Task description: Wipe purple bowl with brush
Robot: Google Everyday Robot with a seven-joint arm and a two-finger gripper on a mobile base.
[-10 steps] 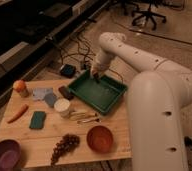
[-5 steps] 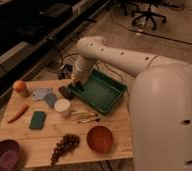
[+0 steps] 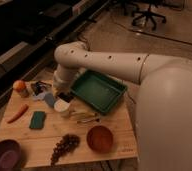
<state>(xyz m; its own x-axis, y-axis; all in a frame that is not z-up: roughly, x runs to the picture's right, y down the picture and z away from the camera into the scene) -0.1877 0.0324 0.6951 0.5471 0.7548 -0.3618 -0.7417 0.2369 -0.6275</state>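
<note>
My gripper [image 3: 64, 94] hangs well above the wooden table [image 3: 116, 131], at the left edge of the green tray [image 3: 99, 91]. It is shut, but I cannot tell whether it holds anything. A white cup [image 3: 62, 105] stands just below it in the picture. The purple bowl [image 3: 6, 155] sits well apart from my gripper, at the table's near left corner. A slim dark stick, seemingly the brush [image 3: 90, 120], lies near my gripper, towards the camera, among pale wooden utensils [image 3: 81, 114]. Nearer the camera than those stands the orange-brown bowl [image 3: 100, 138], with a bunch of grapes [image 3: 65, 145] beside it. A teal sponge [image 3: 37, 119] and a carrot [image 3: 17, 113] lie to the picture's left of my gripper.
</note>
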